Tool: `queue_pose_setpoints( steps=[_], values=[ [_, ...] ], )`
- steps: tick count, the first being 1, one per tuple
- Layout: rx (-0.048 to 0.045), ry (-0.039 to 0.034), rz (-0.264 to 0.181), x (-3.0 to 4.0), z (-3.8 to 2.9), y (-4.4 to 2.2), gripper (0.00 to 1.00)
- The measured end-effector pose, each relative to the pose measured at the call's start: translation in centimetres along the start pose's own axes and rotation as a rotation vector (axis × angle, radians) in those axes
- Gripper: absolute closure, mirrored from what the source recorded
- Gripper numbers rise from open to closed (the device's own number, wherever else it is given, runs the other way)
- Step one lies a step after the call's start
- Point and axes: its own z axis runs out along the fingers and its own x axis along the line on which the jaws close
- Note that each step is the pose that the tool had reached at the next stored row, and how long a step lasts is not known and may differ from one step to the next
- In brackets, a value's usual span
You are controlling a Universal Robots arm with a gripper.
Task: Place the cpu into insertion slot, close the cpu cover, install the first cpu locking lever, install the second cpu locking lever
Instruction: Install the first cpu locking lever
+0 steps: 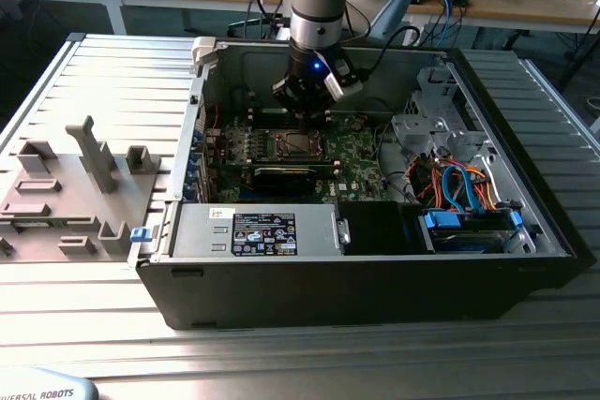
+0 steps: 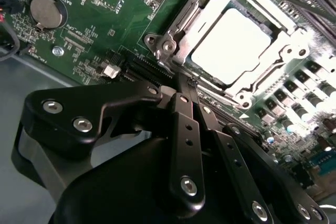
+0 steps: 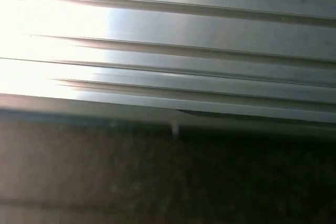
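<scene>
While the arm hangs down into the open PC case [image 1: 375,269], the gripper [image 2: 190,83] sits just beside the edge of the insertion slot [image 2: 173,45], fingers pinched together with nothing between them. Pretty clear in the second wrist view that the cpu [image 2: 231,45] is already lying flat in the socket, and the cpu cover [image 2: 286,59] is folded down around it, framing the shiny top. Green motherboard [image 2: 79,35] all around, coin battery [image 2: 46,12] off to one side.

my cpu [image 2: 234,45], a flat square chip with a pale silver top, lies level in the insertion slot [image 2: 169,44] on the green board. the silvery cpu cover [image 2: 286,51] frames it, lying closed around it.
</scene>
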Motion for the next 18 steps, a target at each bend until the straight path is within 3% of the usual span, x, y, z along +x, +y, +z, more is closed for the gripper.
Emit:
queue_pose_setpoints(
  steps=[7,9,10,11,18],
  values=[
    [0.0003,0.0002,0.000,0.08,-0.04,-0.87,0.89],
    [0.0003,0.0002,0.000,0.13,-0.05,-1.51,0.89],
    [0.0002,0.0002,0.000,0.22,-0.07,-2.47,0.89],
    [0.0001,0.0001,0.000,0.26,-0.08,-2.99,0.89],
    [0.0002,0.0001,0.000,0.27,-0.13,-3.18,0.89]
  ],
)
